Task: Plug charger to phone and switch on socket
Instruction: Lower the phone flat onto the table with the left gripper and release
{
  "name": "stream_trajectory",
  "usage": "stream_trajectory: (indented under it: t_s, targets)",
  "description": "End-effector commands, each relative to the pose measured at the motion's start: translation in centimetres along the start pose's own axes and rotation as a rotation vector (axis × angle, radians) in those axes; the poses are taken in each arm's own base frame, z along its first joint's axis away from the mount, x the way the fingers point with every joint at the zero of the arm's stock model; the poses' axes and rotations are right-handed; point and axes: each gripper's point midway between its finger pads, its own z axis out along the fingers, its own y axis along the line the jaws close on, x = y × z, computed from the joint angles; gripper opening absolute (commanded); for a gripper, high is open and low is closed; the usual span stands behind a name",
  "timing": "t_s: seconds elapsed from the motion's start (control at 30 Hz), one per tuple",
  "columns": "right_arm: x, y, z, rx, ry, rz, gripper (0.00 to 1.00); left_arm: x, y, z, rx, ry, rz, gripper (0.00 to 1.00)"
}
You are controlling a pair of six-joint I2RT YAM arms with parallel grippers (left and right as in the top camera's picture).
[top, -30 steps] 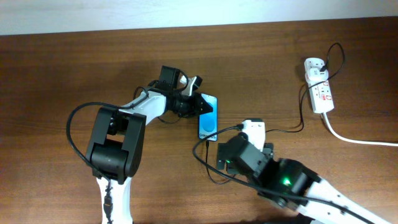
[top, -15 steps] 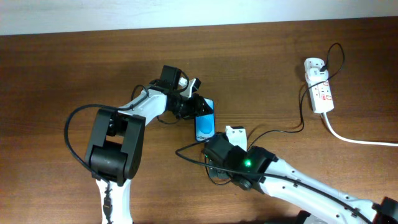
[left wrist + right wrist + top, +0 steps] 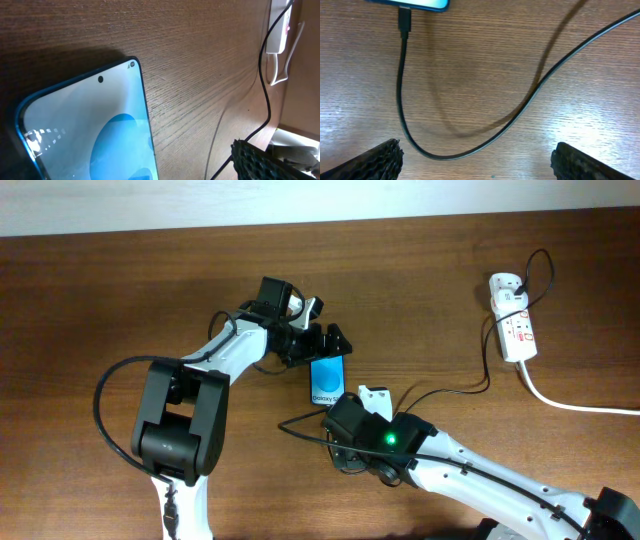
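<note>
Left tool gapes at edge of phone.

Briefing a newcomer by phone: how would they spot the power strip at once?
On the wooden table, look far right. There lies the power strip, a white elongated block. Its red markings and trailing thick white cord set it apart from the thin black cable beside it.

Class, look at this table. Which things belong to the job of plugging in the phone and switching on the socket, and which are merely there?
Part of the job:
- phone
- charger, its tip at the phone's edge
- socket

Merely there:
- white cord trailing from the socket
- table
</note>
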Motion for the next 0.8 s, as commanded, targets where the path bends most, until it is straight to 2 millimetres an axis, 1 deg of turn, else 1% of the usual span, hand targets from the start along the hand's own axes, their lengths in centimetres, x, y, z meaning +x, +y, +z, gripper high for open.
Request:
stream_trajectory:
  t_s: [0.0,0.1,0.2,0.3,0.37,0.43,0.5,0.6,0.63,0.67,0.7,0.73,0.77]
  targets:
    - [-0.2,0.6,0.0,-0.024,0.002,0.018,0.99,2.0,6.5,1.6,-0.202,0.033,-0.074,0.99]
    - [-0.3,0.7,-0.1,-0.03,-0.004,0.02,0.99,2.1,6.5,1.5,-0.204,0.037,-0.078,0.99]
    - [-0.5,0.8,0.0,-0.035,-0.008,0.021,0.99,2.6,6.7,1.4,-0.216,0.056,-0.112,0.99]
    - [-0.8,1.2,-0.1,-0.049,-0.02,0.024,0.99,2.7,7.1,0.7,-0.275,0.07,-0.151,0.99]
    - [-0.9,1.4,-0.1,-0.056,-0.027,0.026,0.99,2.2,7.0,-0.2,-0.321,0.077,-0.156,0.99]
    - [-1.1,1.6,-0.1,-0.065,-0.035,0.028,0.99,1.6,6.2,-0.6,-0.324,0.083,-0.132,0.99]
    - [-1.3,1.8,-0.1,-0.074,-0.042,0.03,0.99,1.2,5.6,-0.7,-0.32,0.077,-0.12,0.99]
    - [-1.4,1.9,-0.1,-0.078,-0.046,0.031,0.99,0.8,5.2,-0.7,-0.316,0.07,-0.111,0.99]
    - [-1.4,1.9,-0.1,-0.078,-0.046,0.031,0.99,0.4,5.1,-0.8,-0.314,0.06,-0.106,0.99]
    - [-1.4,1.9,-0.1,-0.078,-0.045,0.031,0.99,-0.6,4.6,-1.4,-0.309,0.041,-0.1,0.99]
    - [-1.4,1.9,-0.1,-0.078,-0.046,0.03,0.96,-1.7,4.0,-2.2,-0.304,0.021,-0.075,0.99]
    - [-1.6,1.8,-0.1,-0.074,-0.054,0.031,0.75,-2.8,3.1,-3.3,-0.299,0.002,-0.044,0.99]
    - [-2.0,1.7,-0.2,-0.063,-0.075,0.034,0.45,-4.1,2.0,-5.0,-0.302,-0.024,-0.01,0.99]
